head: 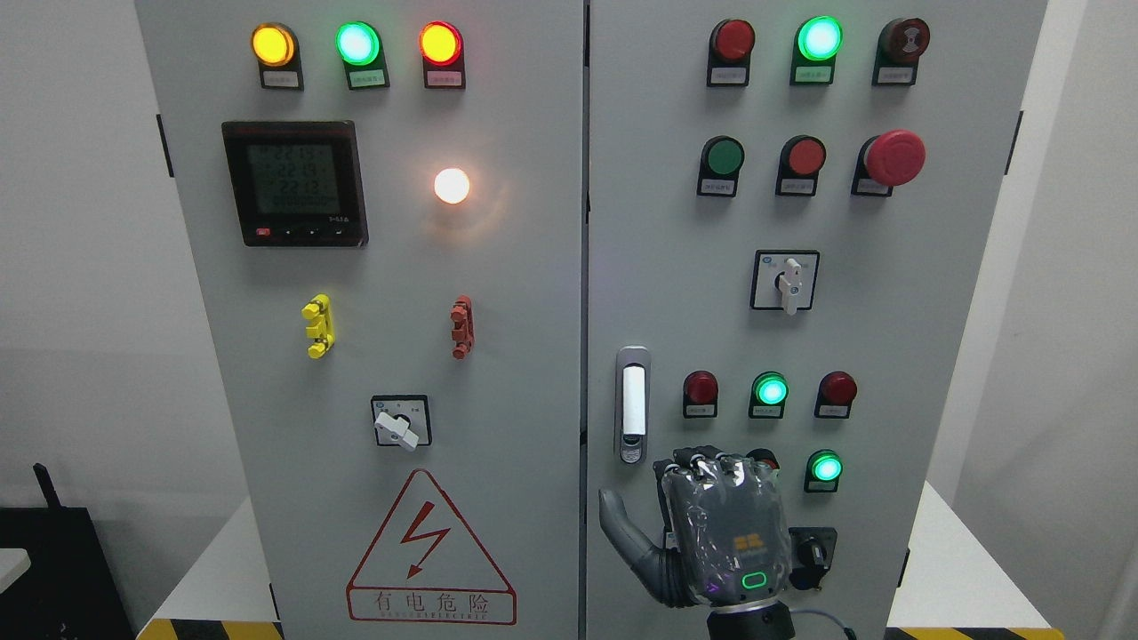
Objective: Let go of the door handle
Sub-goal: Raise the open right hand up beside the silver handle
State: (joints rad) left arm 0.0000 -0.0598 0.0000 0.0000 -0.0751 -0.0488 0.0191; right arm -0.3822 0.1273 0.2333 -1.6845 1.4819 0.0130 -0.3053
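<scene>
One hand (pixel 725 533) shows at the bottom of the head view, right of the middle, its wrist rising straight up from the lower edge, so the side its arm comes from cannot be told. The back of the hand faces the camera, wrapped in clear film, with a green light ring glowing near the wrist. The thumb (pixel 622 533) sticks out to the left and up, apart from the palm. The fingers (pixel 711 464) bend forward at the knuckles; whether they hold anything is hidden.
</scene>
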